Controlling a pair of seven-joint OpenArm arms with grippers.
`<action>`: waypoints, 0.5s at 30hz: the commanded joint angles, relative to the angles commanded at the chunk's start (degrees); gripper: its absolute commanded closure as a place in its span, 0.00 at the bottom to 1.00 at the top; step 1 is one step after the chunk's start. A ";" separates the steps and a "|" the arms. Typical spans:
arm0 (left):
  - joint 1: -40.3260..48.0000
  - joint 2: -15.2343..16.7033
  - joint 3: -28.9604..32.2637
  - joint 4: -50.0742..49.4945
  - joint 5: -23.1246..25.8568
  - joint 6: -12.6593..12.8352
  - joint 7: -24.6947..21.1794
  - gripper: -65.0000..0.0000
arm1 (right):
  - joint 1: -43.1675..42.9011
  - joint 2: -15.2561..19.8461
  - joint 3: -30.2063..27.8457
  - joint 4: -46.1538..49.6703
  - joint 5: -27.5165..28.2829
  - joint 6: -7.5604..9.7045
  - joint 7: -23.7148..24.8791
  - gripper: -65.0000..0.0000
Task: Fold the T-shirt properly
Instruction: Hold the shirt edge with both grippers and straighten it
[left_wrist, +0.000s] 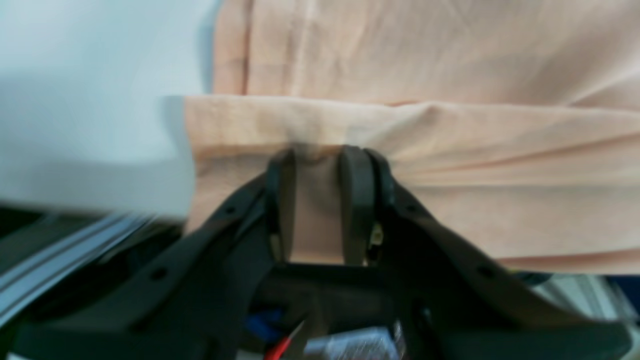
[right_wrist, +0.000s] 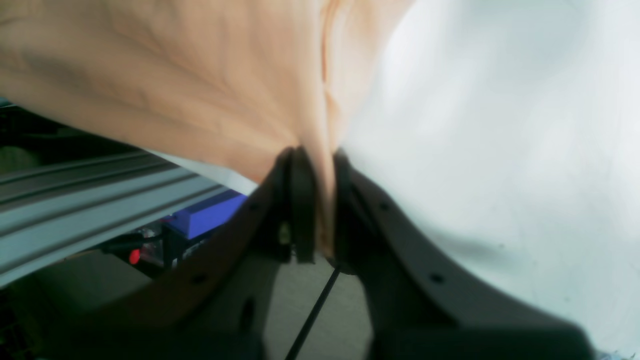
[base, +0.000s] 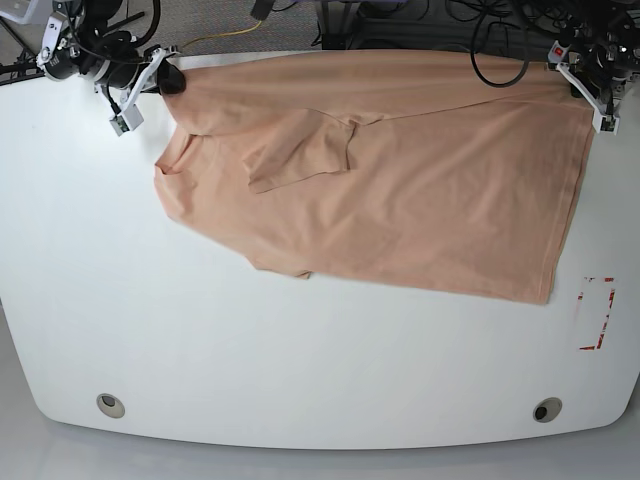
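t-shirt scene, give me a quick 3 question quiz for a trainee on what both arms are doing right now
1. True or false: the left tool is shut on the T-shirt.
2. Where on the white table is the cloth being held? A. along the far edge, at one top corner; B. at the near edge; C. only in the middle.
3. Fill in: a short ______ lies folded over the shirt's body.

Key:
1. False. In the left wrist view its fingers stand apart.
2. A. The right tool pinches the cloth, at one far corner.
3. Sleeve.
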 joint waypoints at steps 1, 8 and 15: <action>-0.09 0.00 0.00 1.14 0.00 0.00 1.67 0.74 | 0.09 -0.09 0.00 0.00 0.00 0.00 0.00 0.98; -2.20 0.00 -2.02 5.01 -0.09 0.00 3.87 0.46 | 0.09 -0.35 -0.09 0.00 0.00 0.00 0.00 0.98; -3.96 -0.44 -2.46 2.37 0.18 0.00 3.87 0.40 | 0.09 -0.35 -0.09 0.00 0.00 0.00 0.00 0.98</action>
